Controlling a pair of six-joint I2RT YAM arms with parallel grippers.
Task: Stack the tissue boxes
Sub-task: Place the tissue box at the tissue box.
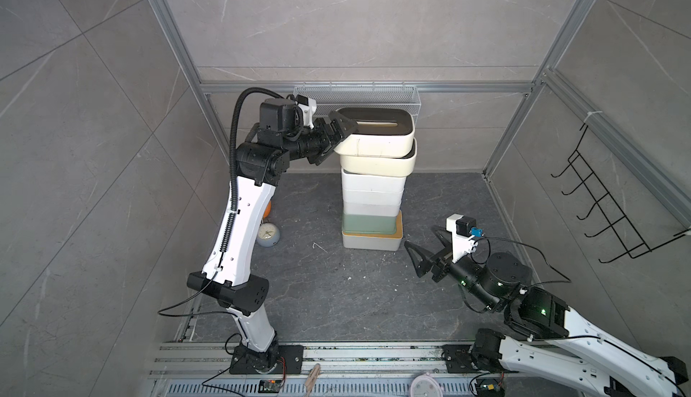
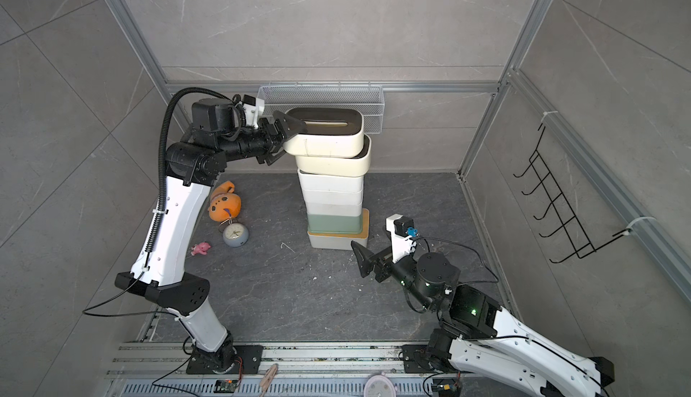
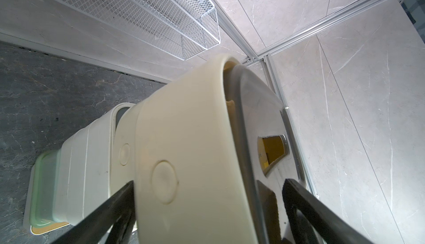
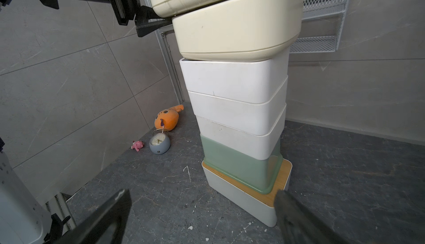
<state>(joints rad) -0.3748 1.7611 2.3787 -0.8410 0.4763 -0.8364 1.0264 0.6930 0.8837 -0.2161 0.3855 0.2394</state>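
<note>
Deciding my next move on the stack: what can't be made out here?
Left tool on top cream box: left wrist view, too close to show whether fingers press it.
Middle white boxes, lid slots: every view, covered by boxes above.
Orange toy: in a top view, mostly behind the left arm.

tissue boxes point(image 1: 372, 189): one stack | basket point(image 1: 359, 94): behind | clock point(image 1: 268, 235): left
</note>
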